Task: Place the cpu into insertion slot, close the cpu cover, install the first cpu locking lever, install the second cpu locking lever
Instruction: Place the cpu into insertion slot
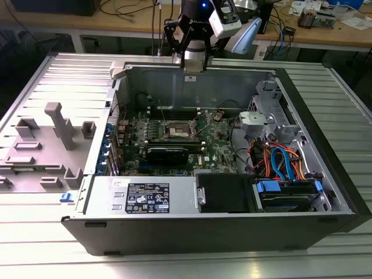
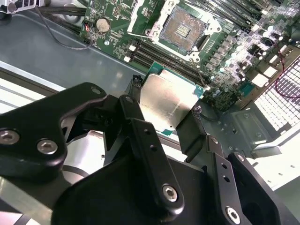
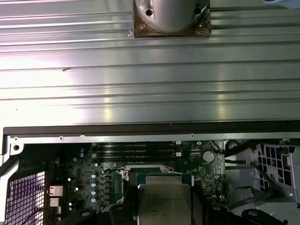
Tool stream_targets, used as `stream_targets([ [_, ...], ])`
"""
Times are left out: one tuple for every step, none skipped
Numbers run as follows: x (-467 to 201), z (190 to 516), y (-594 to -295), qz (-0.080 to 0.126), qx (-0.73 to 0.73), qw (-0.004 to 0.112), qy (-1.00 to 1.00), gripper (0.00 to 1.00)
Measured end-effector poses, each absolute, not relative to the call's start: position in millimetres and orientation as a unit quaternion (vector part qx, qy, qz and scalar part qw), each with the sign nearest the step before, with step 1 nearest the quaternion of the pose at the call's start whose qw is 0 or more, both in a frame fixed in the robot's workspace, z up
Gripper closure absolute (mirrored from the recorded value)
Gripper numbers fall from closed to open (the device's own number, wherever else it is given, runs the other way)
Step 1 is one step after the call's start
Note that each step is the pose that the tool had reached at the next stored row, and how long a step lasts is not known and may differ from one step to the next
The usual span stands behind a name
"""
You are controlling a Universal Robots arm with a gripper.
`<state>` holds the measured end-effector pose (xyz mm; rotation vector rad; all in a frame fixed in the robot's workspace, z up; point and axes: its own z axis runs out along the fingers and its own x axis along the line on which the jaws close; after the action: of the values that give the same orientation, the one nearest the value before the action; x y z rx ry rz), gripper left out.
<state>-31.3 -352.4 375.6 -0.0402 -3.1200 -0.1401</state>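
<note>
My gripper point(image 1: 193, 63) hangs over the far wall of the open computer case, shut on the cpu point(image 2: 166, 101). The cpu is a flat square chip with a pale silver face and a green rim, pinched at two opposite edges by the black fingers point(image 2: 136, 108). In the first wrist view the cpu point(image 3: 164, 204) sits between the same fingers. The insertion slot point(image 2: 183, 29) is a dark square socket in a silvery frame on the green board, uncovered and some way from the chip; the exterior view puts the insertion slot point(image 1: 178, 132) mid-board. The cpu cover point(image 2: 139, 14) seems swung back beside the socket.
Long black memory slots point(image 2: 164, 58) run between the socket and the chip. A black card point(image 1: 167, 154) lies in front of the socket. A power supply point(image 1: 145, 197) and a drive cage with coloured cables point(image 1: 279, 163) fill the near side. Grey fixtures point(image 1: 58, 125) stand on the ribbed table.
</note>
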Motion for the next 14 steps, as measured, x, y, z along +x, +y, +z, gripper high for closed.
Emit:
stream_targets([
  [-31.3,375.6,-352.5,-0.045,-0.013,0.009,-0.999,0.45],
  [-31.3,375.6,-352.5,-0.045,-0.013,0.009,-0.999,0.45],
  [-31.3,375.6,-352.6,-0.045,-0.013,0.009,-0.999,0.45],
  [-31.3,375.6,-352.7,-0.045,-0.013,0.009,-0.999,0.45],
  [-31.3,375.5,-352.7,-0.045,-0.013,0.009,-0.999,0.45],
  [-31.3,375.6,-352.7,-0.045,-0.013,0.009,-0.999,0.45],
  [-31.3,375.5,-352.8,-0.045,-0.013,0.009,-0.999,0.45],
  [-31.3,375.5,-352.9,-0.045,-0.013,0.009,-0.999,0.45],
  [-31.3,375.4,-353.1,-0.045,-0.013,0.009,-0.999,0.45],
  [-31.3,375.3,-353.4,-0.045,-0.013,0.009,-0.999,0.45],
  [-31.3,375.3,-353.7,-0.045,-0.013,0.009,-0.999,0.45],
  [-31.4,375.2,-354.1,-0.045,-0.013,0.009,-0.999,0.45],
  [-32.0,375.1,-354.5,-0.045,-0.013,0.009,-0.999,0.45],
  [-32.8,374.9,-354.8,-0.045,-0.013,0.009,-0.999,0.45],
])
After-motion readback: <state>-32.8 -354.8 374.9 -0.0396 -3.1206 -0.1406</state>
